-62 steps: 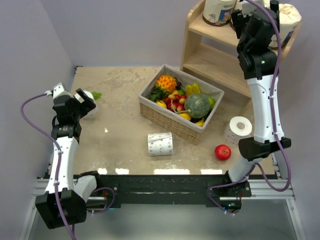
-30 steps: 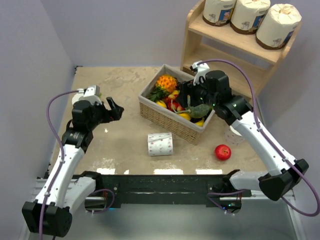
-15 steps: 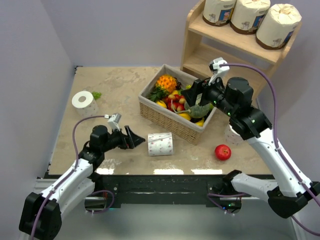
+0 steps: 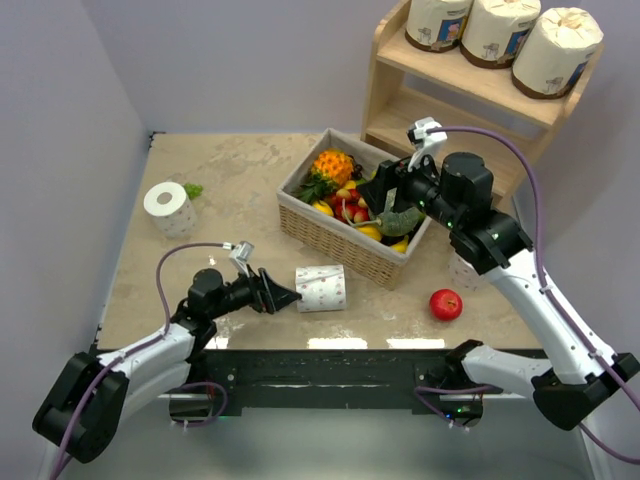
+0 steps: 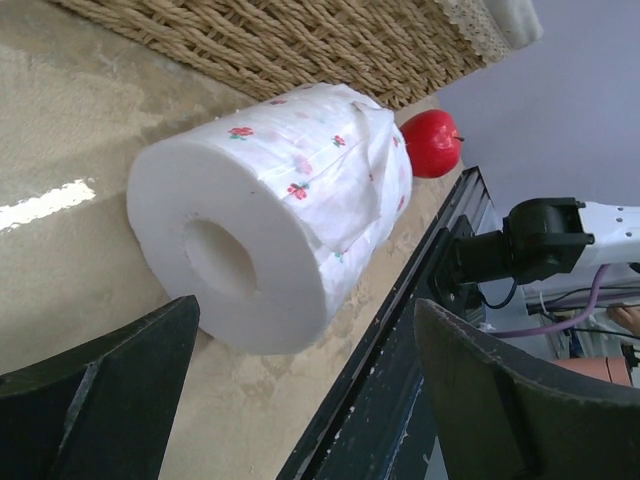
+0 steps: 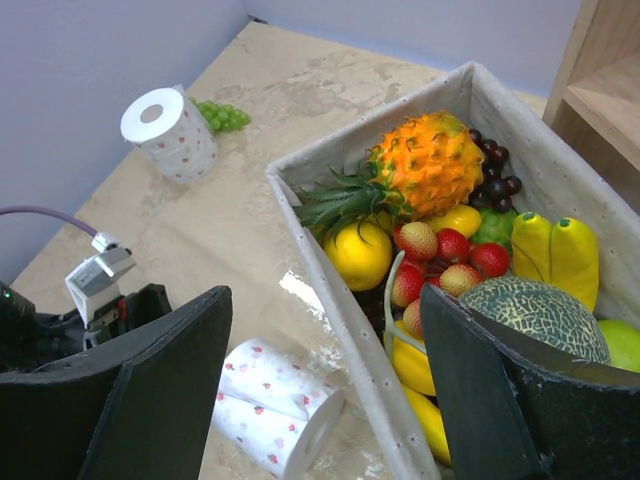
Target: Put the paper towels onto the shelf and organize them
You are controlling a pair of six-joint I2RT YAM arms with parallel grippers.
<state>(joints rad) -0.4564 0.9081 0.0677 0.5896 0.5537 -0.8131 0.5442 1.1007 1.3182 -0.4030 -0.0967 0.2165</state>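
Shows left gripper [image 4: 290, 295] low over the table [image 4: 240, 170], spread wide and empty, aimed toward 3 o'clock at the core end of lying roll [image 4: 320, 288], a bare dotted paper towel just ahead of the fingertips, at 6 o'clock of the wicker basket [image 4: 335, 238]. Shows right gripper [image 6: 326, 300] likewise spread wide and empty, hovering above the basket's fruit. Locates standing roll [image 4: 167, 208] at 10 o'clock on the table. Locates third roll [image 4: 460, 270] at 3 o'clock, partly hidden behind the right arm, near apple [image 4: 445, 304]. Finds three wrapped rolls [image 4: 497, 30] upright in a row on the top tier of the shelf [image 4: 440, 125] at 1 o'clock.
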